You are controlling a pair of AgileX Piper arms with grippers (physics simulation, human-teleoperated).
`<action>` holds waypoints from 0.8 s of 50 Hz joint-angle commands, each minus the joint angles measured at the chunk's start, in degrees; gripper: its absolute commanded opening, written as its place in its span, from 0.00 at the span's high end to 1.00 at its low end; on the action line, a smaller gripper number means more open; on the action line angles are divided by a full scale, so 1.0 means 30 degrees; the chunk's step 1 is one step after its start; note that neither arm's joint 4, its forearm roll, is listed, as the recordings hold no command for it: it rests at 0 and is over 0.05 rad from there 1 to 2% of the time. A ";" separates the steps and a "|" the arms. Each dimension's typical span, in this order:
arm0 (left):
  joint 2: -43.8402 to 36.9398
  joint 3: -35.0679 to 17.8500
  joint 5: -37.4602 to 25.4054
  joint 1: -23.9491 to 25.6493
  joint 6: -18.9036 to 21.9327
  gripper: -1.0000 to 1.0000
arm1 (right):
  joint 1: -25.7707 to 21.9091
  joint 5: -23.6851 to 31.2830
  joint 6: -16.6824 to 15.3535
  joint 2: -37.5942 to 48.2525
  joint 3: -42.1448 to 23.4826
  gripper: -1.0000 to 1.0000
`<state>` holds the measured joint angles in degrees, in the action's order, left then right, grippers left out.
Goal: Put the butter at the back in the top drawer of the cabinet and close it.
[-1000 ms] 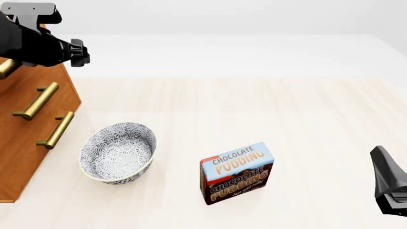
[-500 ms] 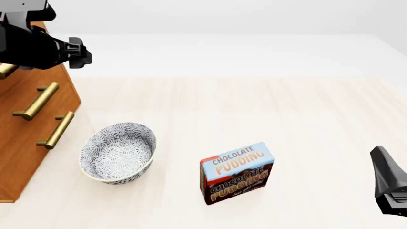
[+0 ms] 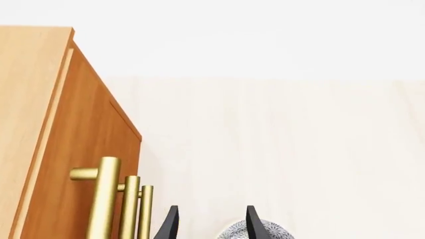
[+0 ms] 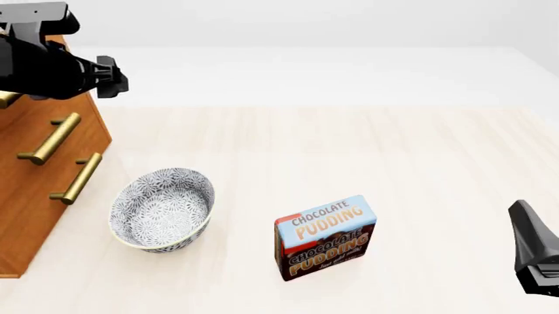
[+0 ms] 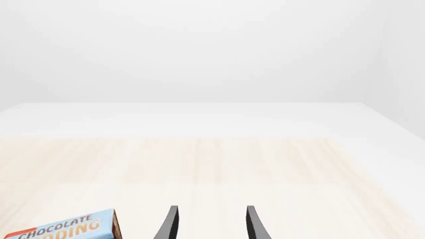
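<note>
On the table point(image 4: 367, 150) we count one bowl point(image 4: 162, 209), one pudding box point(image 4: 325, 237), one cabinet point(image 4: 39, 190). Three brass handles point(image 3: 106, 199) show in the left wrist view; in the front view two lie clear and a third peeks out under the left arm. No butter shows in any view, so we cannot place it. All three handles sit in line on the cabinet front, so the top drawer appears shut.

Left gripper point(image 3: 211, 224): fingertips apart with bare gap between them, holding nothing, hanging above the bowl's rim just beside the handles. In the front view only the arm's dark body shows, over the cabinet's top corner.

Right gripper point(image 5: 211, 224): fingers likewise parted, nothing between them, low at the near right edge of the table, with the pudding box off to its side.

Against the earlier frames: the left arm has shifted slightly rightward and down along the cabinet top. Bowl, pudding box and right arm are unchanged.
</note>
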<state>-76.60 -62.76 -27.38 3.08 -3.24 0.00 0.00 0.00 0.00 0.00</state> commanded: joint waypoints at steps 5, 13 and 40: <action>-0.0401 -0.0023 0.0237 -0.0214 -0.0013 0.00 | 0.0000 0.0000 0.0000 0.0000 0.0000 0.00; -0.0478 -0.0007 0.0329 -0.0223 -0.0035 0.00 | 0.0000 0.0000 0.0000 0.0000 0.0000 0.00; -0.1619 0.0101 0.1139 -0.1512 0.0329 0.00 | 0.0000 0.0000 0.0000 0.0000 0.0000 0.00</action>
<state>-80.38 -62.56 -24.77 -0.10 -2.69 0.00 0.00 0.00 0.00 0.00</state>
